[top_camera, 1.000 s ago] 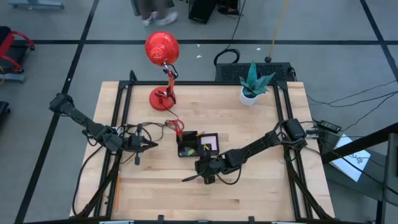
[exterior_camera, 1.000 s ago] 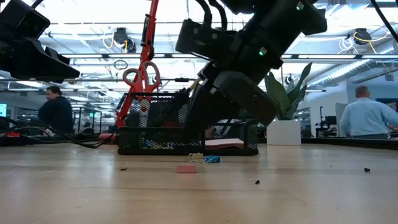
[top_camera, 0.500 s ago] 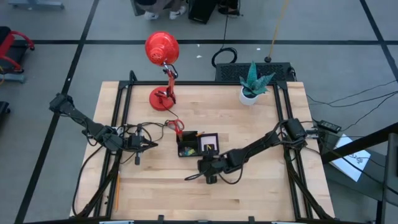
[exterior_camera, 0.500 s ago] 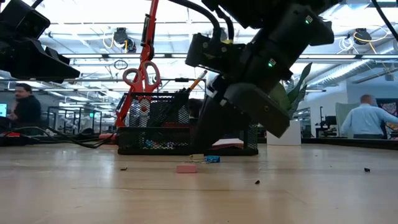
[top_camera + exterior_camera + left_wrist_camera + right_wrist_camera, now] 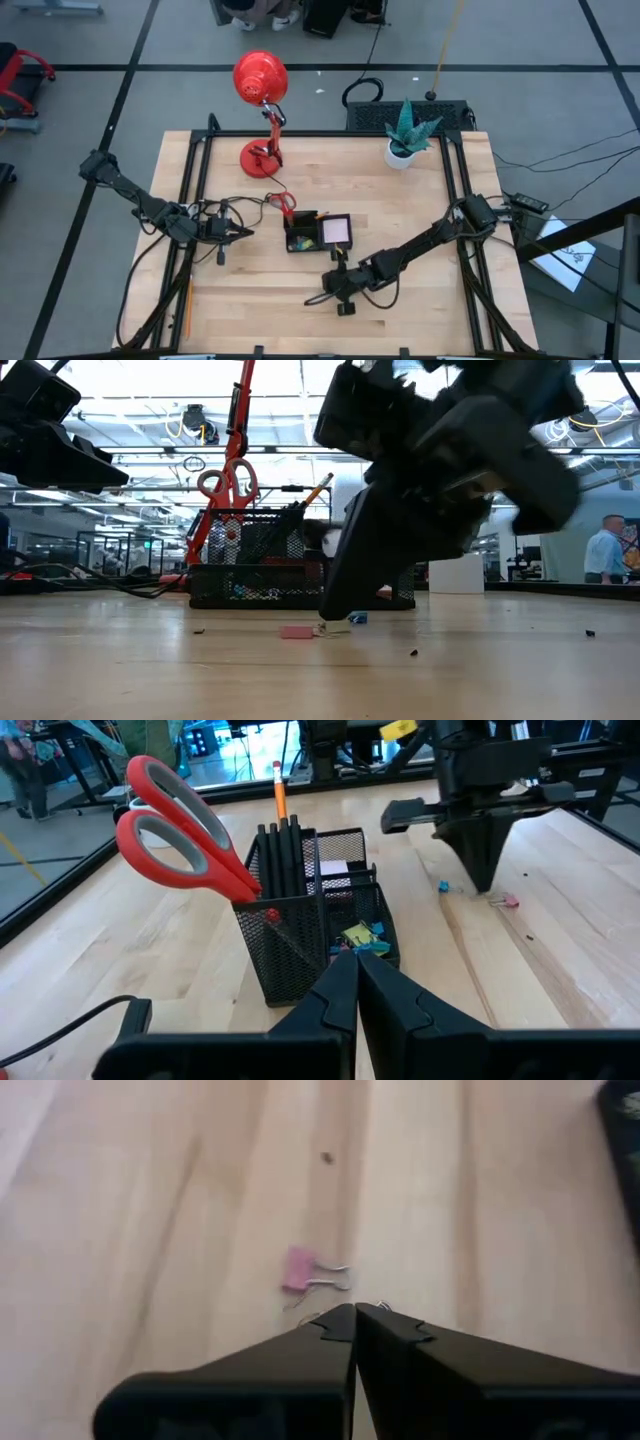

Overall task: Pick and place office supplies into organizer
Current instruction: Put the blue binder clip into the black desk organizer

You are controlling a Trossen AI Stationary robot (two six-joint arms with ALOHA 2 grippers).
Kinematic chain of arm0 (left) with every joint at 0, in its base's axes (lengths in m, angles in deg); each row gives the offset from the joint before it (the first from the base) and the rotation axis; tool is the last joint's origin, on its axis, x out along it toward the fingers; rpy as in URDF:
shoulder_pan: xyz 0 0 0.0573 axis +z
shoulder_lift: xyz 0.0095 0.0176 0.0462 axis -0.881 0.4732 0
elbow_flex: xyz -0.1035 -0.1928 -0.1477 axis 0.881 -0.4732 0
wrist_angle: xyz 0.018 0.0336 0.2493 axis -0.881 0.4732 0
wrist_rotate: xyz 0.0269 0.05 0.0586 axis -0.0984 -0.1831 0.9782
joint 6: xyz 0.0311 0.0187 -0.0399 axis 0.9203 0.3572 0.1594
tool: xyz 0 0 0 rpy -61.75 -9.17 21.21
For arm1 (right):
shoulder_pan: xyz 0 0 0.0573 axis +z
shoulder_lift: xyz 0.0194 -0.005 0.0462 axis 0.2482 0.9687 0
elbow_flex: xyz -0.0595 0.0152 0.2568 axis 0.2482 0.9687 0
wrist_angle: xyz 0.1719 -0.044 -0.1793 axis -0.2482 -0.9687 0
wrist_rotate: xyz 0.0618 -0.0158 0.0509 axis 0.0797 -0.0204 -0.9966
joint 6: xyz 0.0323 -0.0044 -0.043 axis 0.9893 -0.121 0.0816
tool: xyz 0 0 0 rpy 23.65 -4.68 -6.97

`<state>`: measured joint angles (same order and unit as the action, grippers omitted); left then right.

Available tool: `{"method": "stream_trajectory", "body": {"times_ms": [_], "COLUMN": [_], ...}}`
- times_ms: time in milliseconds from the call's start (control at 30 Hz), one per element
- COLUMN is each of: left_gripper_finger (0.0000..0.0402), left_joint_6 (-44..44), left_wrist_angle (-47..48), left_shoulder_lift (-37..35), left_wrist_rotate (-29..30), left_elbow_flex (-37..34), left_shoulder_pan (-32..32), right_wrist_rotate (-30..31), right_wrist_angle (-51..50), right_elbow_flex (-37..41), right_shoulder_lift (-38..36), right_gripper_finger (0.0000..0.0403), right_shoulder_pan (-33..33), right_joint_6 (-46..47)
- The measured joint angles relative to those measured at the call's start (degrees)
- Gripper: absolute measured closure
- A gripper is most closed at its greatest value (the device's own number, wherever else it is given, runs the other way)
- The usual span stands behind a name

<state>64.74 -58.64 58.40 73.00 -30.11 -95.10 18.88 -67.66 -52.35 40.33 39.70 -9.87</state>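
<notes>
The black mesh organizer (image 5: 318, 234) stands mid-table. It holds red-handled scissors (image 5: 175, 838), an orange pencil (image 5: 279, 792), black pens (image 5: 282, 855), coloured clips (image 5: 362, 936) and a pale sticky-note pad (image 5: 337, 231). A pink binder clip (image 5: 300, 1269) and a blue clip (image 5: 443, 886) lie on the wood on the organizer's near side. My right gripper (image 5: 355, 1313) is shut, pointing steeply down, its tips low over the table beside the pink clip (image 5: 297, 631). My left gripper (image 5: 355, 962) hovers shut to the organizer's left. My right gripper's shut fingertips (image 5: 331, 614) stand close over the tabletop between the pink clip and the blue clip (image 5: 357, 618). Whether they touch the wood or a small wire piece (image 5: 381, 1306) beside them, I cannot tell.
A red desk lamp (image 5: 262, 85) stands at the far left of the table and a potted plant (image 5: 407, 135) at the far right. Bare wood lies toward the near edge (image 5: 400, 330). People move in the room behind.
My right gripper has moved toward the table's near edge and sunk toward the wood, tipping steeper and rolling a little, fingers staying shut. It has cleared the organizer, so the sticky-note pad now shows whole from above.
</notes>
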Motion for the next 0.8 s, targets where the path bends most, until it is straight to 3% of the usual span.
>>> {"method": "stream_trajectory", "body": {"times_ms": [233,567,800], "left_gripper_finger": [0.0382,0.0382,0.0382], "left_joint_6": [-0.48,-0.32,-0.28], "left_wrist_angle": [-0.02,0.02,0.40], "left_shoulder_lift": [0.00,0.00,0.00], "left_wrist_rotate": [0.00,0.00,0.00], "left_elbow_flex": [-0.02,-0.07,-0.07], "left_shoulder_pan": [0.00,0.00,0.00], "right_wrist_rotate": [-0.40,0.41,0.24], "right_wrist_angle": [3.52,4.28,3.62], "right_elbow_flex": [0.18,-0.06,0.54], "right_shoulder_lift": [-0.25,-7.27,-6.08], "right_gripper_finger": [0.0403,0.0403,0.0403], "right_shoulder_pan": [1.11,1.01,-2.12], "right_joint_6": [-3.59,-13.05,-12.51]}}
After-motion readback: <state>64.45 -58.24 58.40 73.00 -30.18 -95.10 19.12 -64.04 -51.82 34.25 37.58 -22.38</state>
